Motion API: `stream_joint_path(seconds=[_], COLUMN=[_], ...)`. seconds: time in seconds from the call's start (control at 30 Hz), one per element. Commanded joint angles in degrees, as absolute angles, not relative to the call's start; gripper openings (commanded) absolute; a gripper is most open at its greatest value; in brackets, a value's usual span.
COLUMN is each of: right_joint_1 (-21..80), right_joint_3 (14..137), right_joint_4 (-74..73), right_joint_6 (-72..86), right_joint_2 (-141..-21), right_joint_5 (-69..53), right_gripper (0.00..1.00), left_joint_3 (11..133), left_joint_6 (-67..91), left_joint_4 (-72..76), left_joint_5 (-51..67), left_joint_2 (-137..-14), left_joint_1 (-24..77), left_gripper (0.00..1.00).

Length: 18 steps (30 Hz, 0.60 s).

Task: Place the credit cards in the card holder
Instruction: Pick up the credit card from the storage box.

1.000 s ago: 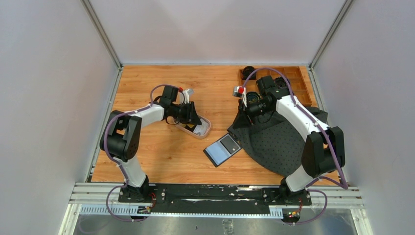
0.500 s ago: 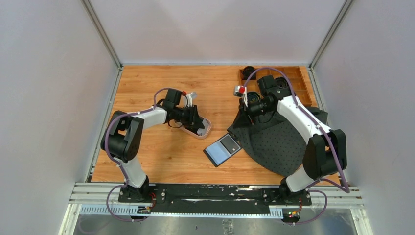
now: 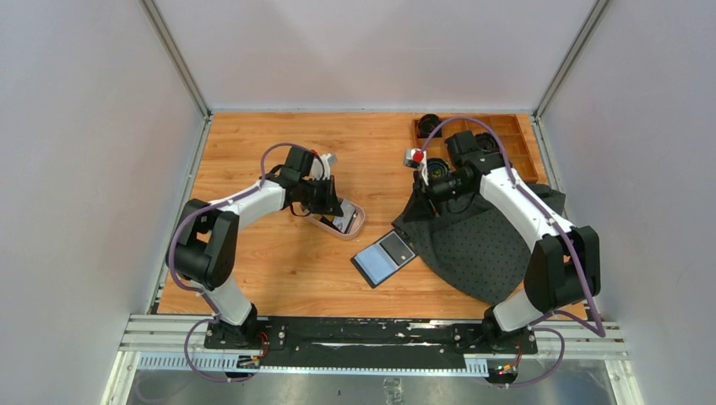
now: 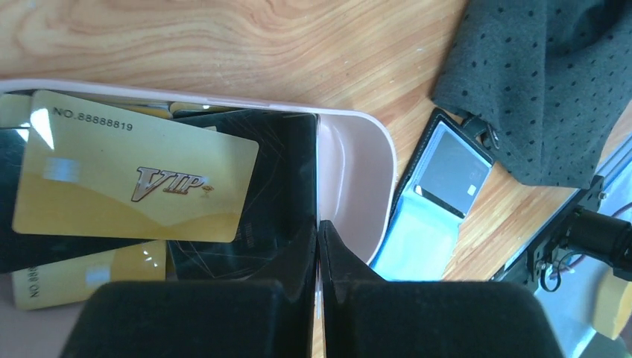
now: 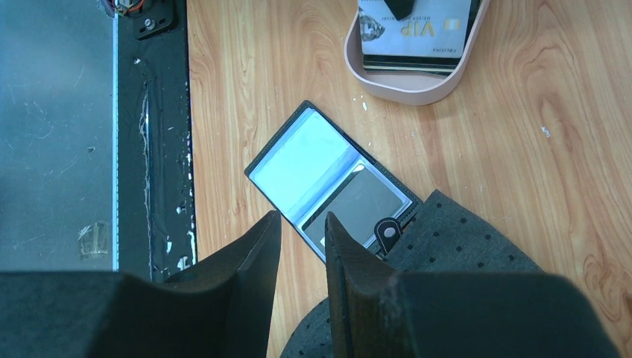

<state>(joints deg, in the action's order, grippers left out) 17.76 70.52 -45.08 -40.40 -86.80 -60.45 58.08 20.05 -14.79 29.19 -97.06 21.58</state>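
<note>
1. Top external view: the left arm's tip sat in the oval tray (image 3: 360, 224), left of centre on the table (image 3: 270, 270). The right arm hung over the dark dotted cloth (image 3: 481, 245) on the right.
2. left gripper (image 4: 318, 227): jaws were closed, tips together at the right edge of a black card (image 4: 279, 179), just beside the tray's inner wall. Couldn't tell whether anything was pinched.
3. credit cards (image 4: 186, 194) lay stacked in the tray. A gold VIP card (image 4: 112, 171) was on top, with black ones and another gold one under it.
4. card holder (image 5: 328, 183) lay open and flat on the table, near-right of the tray and apart from it. Its right end touched the cloth, with the snap tab on the cloth's edge.
5. right gripper (image 5: 302, 224): jaws stood slightly apart with nothing between them, above the holder's right end and touching nothing.
</note>
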Motion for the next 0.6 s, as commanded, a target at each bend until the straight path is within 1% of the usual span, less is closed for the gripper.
stream_joint_path(seconds=[0.0,0.3,0.47,0.57], right_joint_1=[18.2,18.2,17.7,16.7], right_joint_3=[69.3,68.3,67.7,67.1], right_joint_4=[-46.4,-46.4,-46.4,-46.3], right_joint_6=[-41.3,-42.8,-44.1,-44.5], right_joint_2=[-84.4,-81.3,-77.6,-74.8], right_joint_5=[-61.3,-61.6,-60.9,-60.9], right_gripper=[0.32,0.32,0.33,0.33], left_joint_3=[59.7,54.1,46.2,41.9], left_joint_6=[17.6,18.1,23.6,25.6], left_joint_4=[-16.2,-9.9,-0.7,4.4], left_joint_5=[27.0,26.6,29.0,27.7], left_joint_2=[-92.9,-81.7,-73.0,-67.0], left_joint_1=[21.8,21.7,22.0,23.8], left_gripper=[0.00,0.00,0.00,0.00])
